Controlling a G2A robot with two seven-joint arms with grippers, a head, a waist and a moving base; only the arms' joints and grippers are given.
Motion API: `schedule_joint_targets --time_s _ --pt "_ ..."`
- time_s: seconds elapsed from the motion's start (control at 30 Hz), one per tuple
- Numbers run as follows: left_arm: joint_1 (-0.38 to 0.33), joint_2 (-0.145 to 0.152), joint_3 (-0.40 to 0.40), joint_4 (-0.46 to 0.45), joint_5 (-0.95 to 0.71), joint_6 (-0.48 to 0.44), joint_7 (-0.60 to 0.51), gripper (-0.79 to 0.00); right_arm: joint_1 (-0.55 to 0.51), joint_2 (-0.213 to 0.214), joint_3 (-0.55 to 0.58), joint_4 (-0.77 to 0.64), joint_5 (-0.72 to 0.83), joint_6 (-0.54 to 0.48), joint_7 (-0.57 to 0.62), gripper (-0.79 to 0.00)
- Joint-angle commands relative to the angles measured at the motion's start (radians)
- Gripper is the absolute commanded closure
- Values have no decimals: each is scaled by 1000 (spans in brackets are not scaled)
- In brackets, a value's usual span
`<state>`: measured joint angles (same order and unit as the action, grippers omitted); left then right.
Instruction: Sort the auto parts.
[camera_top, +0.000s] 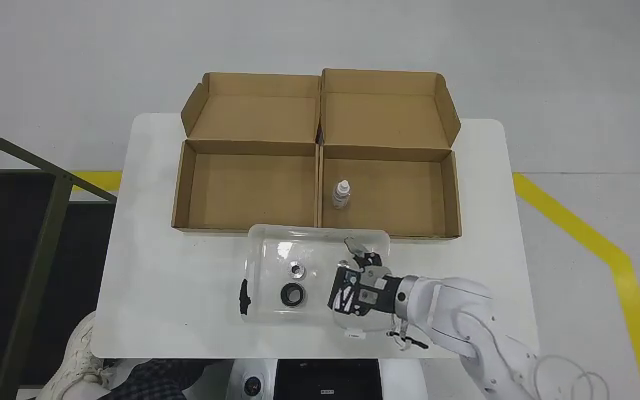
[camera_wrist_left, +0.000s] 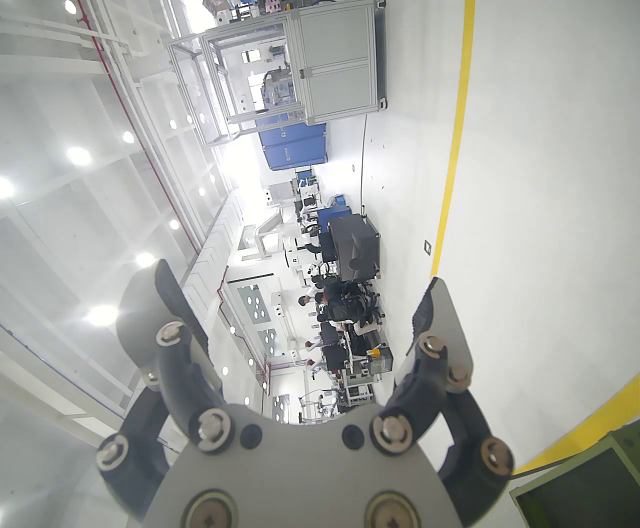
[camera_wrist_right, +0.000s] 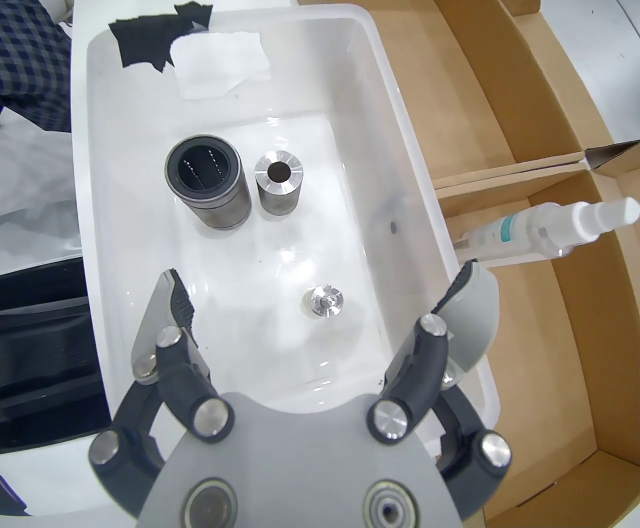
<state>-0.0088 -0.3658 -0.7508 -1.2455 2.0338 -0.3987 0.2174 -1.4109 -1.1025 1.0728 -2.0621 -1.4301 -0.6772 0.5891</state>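
A clear plastic bin sits at the table's front, and my right gripper hangs open over its right half. In the right wrist view the bin holds a dark ring-ended bearing sleeve, a smaller steel cylinder with a bore beside it, and a small shiny metal part. The right gripper stands above that small part, fingers spread either side, touching nothing. From above, the sleeve and the cylinder lie left of the gripper. My left gripper is open, pointing into the room.
Two open cardboard boxes stand behind the bin: the left one bare, the right one with a small white spray bottle upright near its left wall. Black tape and white paper stick to the bin's end.
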Motion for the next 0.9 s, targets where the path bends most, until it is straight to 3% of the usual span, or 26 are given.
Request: schedule_joint_targets --time_s 0.0,0.17,0.3,0.37,0.73,0.87 --pt "0 0 0 0 0 0 0 -785 9 -1 -9 16 1 6 8 -763" --pt "0 0 0 0 0 0 0 -785 34 -5 -28 52 6 21 35 -674" --pt "0 0 0 0 0 0 0 -785 51 -8 -41 72 8 38 56 -486" --pt "0 0 0 0 0 0 0 -785 58 -9 -48 79 6 45 68 -434" --pt "0 0 0 0 0 0 0 -785 86 -16 -77 105 -4 86 128 -369" --pt "0 0 0 0 0 0 0 -785 98 -18 -84 123 -2 92 136 -305"
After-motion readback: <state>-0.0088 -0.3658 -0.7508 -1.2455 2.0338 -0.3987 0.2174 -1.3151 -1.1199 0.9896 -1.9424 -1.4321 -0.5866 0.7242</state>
